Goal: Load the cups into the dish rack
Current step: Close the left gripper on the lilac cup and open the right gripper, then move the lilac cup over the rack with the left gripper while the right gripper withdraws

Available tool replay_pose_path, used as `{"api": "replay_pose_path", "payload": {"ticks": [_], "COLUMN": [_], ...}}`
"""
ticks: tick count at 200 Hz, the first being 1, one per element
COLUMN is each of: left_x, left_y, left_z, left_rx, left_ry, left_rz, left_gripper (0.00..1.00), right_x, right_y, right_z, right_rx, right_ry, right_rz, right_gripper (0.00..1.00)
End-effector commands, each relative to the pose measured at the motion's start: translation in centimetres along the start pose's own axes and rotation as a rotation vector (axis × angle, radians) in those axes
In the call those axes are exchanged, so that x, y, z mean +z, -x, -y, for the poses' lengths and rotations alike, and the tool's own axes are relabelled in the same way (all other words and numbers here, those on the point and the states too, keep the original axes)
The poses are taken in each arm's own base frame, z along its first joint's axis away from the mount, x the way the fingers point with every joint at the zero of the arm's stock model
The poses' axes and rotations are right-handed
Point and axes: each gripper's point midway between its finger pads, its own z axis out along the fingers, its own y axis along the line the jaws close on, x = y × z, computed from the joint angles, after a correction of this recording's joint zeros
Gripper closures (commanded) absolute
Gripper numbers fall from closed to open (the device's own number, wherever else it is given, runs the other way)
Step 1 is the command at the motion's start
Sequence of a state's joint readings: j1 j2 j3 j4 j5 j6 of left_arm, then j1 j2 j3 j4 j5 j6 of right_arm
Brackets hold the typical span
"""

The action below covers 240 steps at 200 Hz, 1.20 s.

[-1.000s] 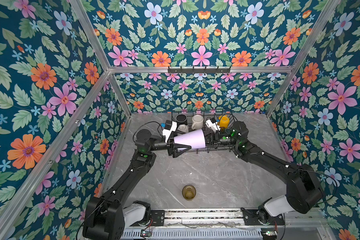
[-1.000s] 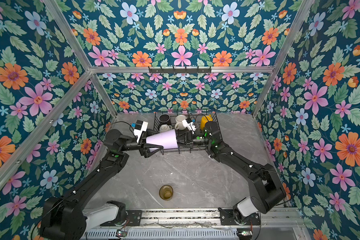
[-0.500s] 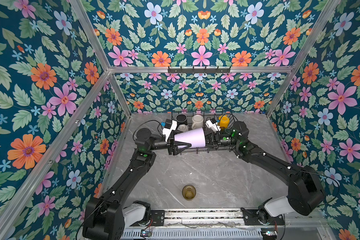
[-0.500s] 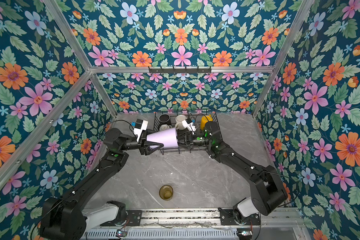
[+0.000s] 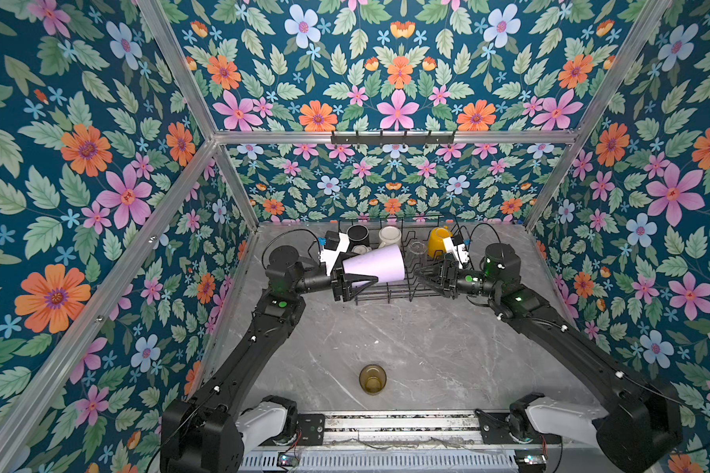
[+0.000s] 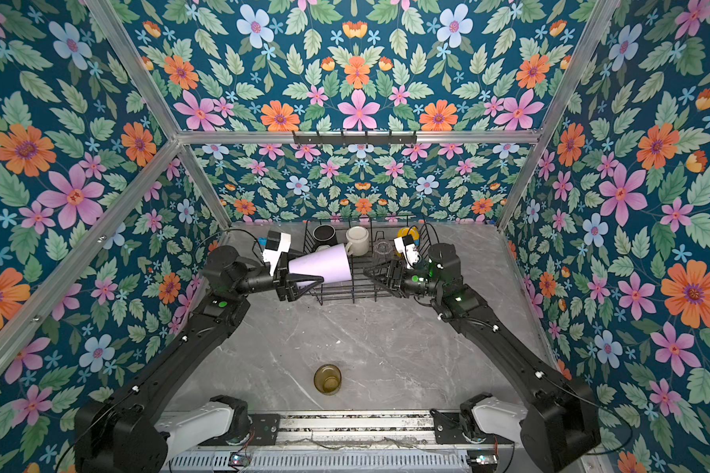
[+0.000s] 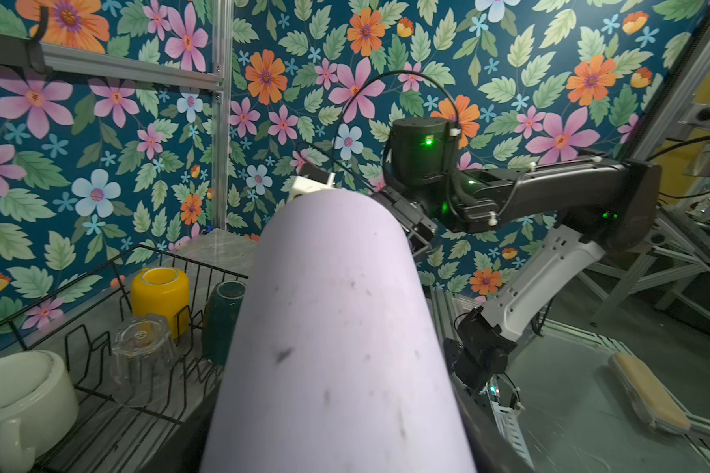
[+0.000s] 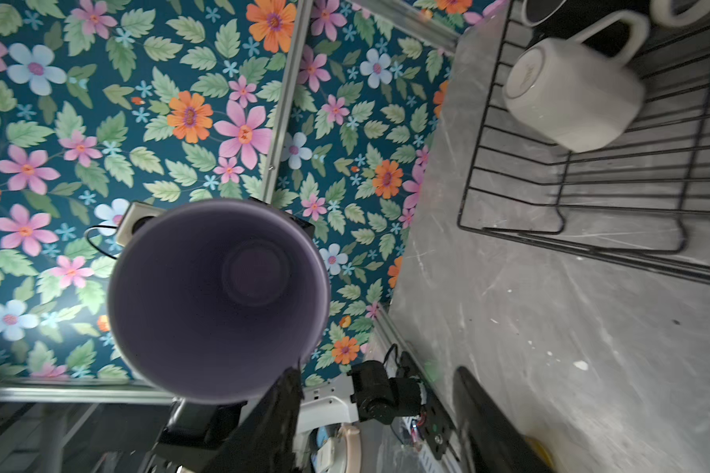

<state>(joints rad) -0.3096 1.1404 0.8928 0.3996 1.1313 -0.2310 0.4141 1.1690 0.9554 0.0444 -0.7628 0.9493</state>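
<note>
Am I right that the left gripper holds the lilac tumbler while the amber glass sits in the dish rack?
No: both top views show the amber glass on the table, outside the dish rack; the left gripper does hold the lilac tumbler.

No legible text; pale mug [image 8: 574, 94] base mark unreadable.

Horiz. lilac tumbler [image 5: 373, 267] at dish rack [image 5: 388, 290] front-left; amber glass [image 5: 372, 379] upright, apart.

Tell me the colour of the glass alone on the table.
Olive-amber glass, clearest in a top view.
</note>
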Motion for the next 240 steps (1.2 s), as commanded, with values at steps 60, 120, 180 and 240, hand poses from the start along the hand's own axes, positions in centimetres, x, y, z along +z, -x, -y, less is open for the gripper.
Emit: {"api": "replay_pose_path", "payload": {"ticks": [60,120,180,240], "left_x": [1.0,3.6,5.8,7.2], "left_y": [-1.1,-3.8,-7.3,-11.0], "left_z": [-8.2,-11.1,-13.4,-15.5], "left_rx": [-0.100,-0.170,-0.222,-0.199], "left_ry": [0.411,0.588,0.727,0.865], "left_rz": [-0.221,-0.477,-0.691,-0.888], "left_gripper": [1.00,1.00,1.00,1.00], "right_x": [-7.4,-9.3,-8.9,-9.3], "right_y": [0.8,0.2,-1.2,-2.6], "right_z": [4.4,5.7,6.5,6.8], "right_rx": [-0.184,-0.220,-0.223,-0.246], "right_ry": [-0.436,-0.531,-0.565,-0.566], "right_rz": [0.270,0.294,0.188,0.144], "right_gripper": [0.15,0.04,0.01,0.01]}}
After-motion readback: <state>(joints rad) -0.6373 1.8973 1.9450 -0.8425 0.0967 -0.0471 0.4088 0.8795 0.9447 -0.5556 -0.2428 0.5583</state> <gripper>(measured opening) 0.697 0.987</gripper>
